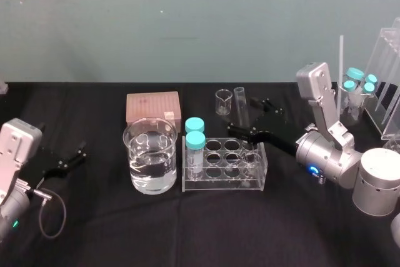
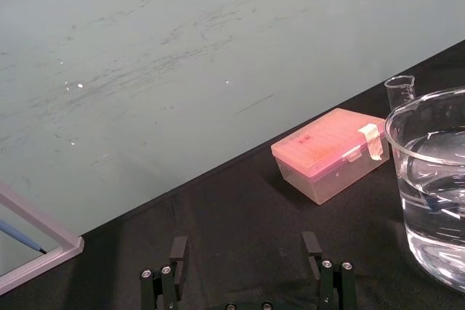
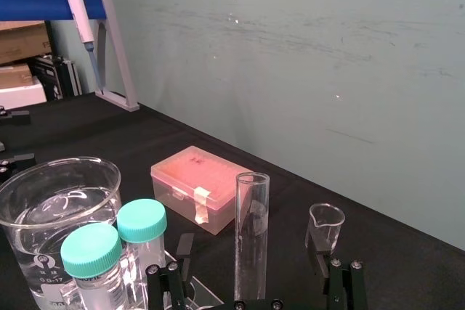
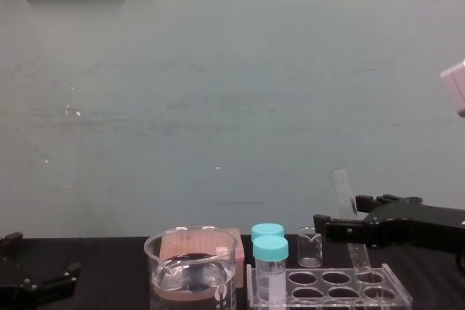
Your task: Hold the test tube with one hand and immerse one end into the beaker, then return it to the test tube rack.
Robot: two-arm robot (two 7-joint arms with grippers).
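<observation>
The test tube (image 1: pixel 240 107) leans in the test tube rack (image 1: pixel 225 184), between the right gripper's (image 1: pixel 242 117) spread fingers (image 3: pixel 185 252) (neither touching it, seemingly); grasp, beaker (image 1: pixel 150 154) dip and return apparently remain. Left gripper (image 1: pixel 72 161) parked, fingers spread.

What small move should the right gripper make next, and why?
Probably close the right gripper on the test tube. Its fingers are open with the tube between them, not yet gripped, and the tube stands leaning in the test tube rack. Lifting it toward the beaker can follow once it is held. The left gripper rests open at the table's left.
</observation>
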